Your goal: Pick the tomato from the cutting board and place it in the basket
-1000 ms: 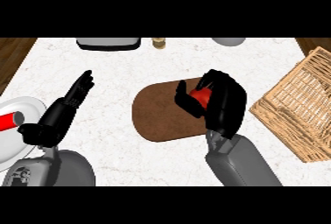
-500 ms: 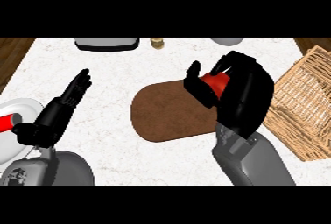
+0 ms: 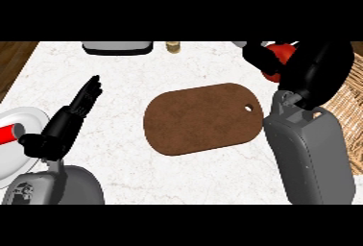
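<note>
My right hand point(image 3: 312, 62) is raised at the upper right with its fingers curled round the red tomato point(image 3: 282, 55), which shows only partly between them. It hangs off the brown cutting board point(image 3: 202, 119), which lies bare in the middle of the counter. The woven basket point(image 3: 349, 98) sits at the right edge, mostly hidden behind my right forearm. At the left, my left hand point(image 3: 81, 103) rests open with straight fingers pointing up.
A white plate point(image 3: 18, 127) with a red item lies at the left edge. A grey appliance point(image 3: 117, 46), a small jar point(image 3: 172, 46) and a pale dish point(image 3: 241, 44) line the counter's far edge.
My right hand has lifted the tomato off the cutting board and carried it up and to the right, towards the basket. The left hand has stayed in place.
</note>
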{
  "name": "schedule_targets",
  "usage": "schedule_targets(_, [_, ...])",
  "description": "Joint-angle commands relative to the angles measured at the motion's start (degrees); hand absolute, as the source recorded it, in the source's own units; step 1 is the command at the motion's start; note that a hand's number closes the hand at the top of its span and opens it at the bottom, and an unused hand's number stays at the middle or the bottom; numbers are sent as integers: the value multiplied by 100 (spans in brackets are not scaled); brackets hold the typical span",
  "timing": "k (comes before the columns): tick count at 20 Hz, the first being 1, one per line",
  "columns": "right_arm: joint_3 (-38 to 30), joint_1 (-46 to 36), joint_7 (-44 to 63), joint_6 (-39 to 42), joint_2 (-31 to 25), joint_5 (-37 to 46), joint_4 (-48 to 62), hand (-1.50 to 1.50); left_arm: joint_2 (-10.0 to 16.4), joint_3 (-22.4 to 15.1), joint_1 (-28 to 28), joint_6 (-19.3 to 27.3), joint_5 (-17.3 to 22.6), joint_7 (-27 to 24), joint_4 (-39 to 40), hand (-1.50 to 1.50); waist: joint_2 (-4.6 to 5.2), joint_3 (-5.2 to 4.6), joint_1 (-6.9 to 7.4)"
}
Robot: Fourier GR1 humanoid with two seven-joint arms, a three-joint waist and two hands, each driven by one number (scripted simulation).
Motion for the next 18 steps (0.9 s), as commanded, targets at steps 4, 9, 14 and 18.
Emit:
schedule_targets(4, [-1159, -522, 5, -519, -500, 13, 834, 150, -111, -145, 158, 8, -25, 123, -389, 0, 6, 4, 72])
schedule_targets(9, [-1923, -611, -433, -536, -1170, -291, 958, 150, 116, 111, 45, -205, 117, -81, 31, 0, 9, 3, 21])
schedule_targets(14, [-2096, -217, -496, -289, -1323, -586, 762, 150, 12, 54, 148, -141, 178, 408, -537, 0, -17, 4, 1])
schedule_targets(18, [-2511, -47, -1156, -606, -1737, -1248, 1437, 150, 104, 211, -255, -153, 90, 13, 182, 0, 9, 3, -3])
